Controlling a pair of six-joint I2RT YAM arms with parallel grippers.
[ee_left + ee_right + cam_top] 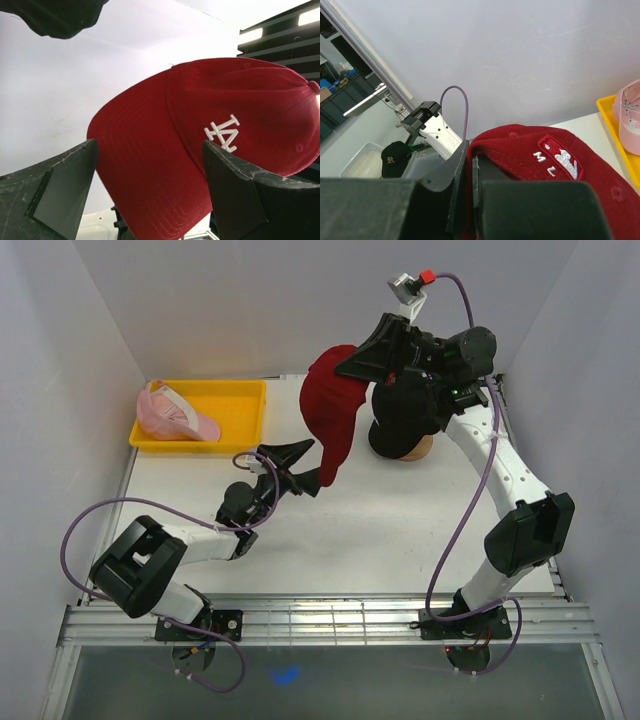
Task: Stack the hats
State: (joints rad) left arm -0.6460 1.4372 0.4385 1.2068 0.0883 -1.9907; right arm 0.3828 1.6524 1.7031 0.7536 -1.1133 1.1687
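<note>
My right gripper (352, 362) is shut on the rear edge of the dark red cap (328, 415) and holds it in the air, brim hanging down. In the right wrist view (470, 167) the jaws pinch the red cap (545, 160). My left gripper (314, 464) is open at the hanging brim. In the left wrist view the red cap's (200, 130) brim lies between the spread fingers (235, 190); contact is unclear. A black cap (403, 412) sits on the wooden stand (420, 450), right of the red cap. A pink cap (172, 413) lies in the yellow tray (235, 400).
The yellow tray stands at the back left corner against the wall, and shows in the right wrist view (612, 125) with the pink cap (630, 117). White walls close in the table on the left, back and right. The arm bases sit on the front rail.
</note>
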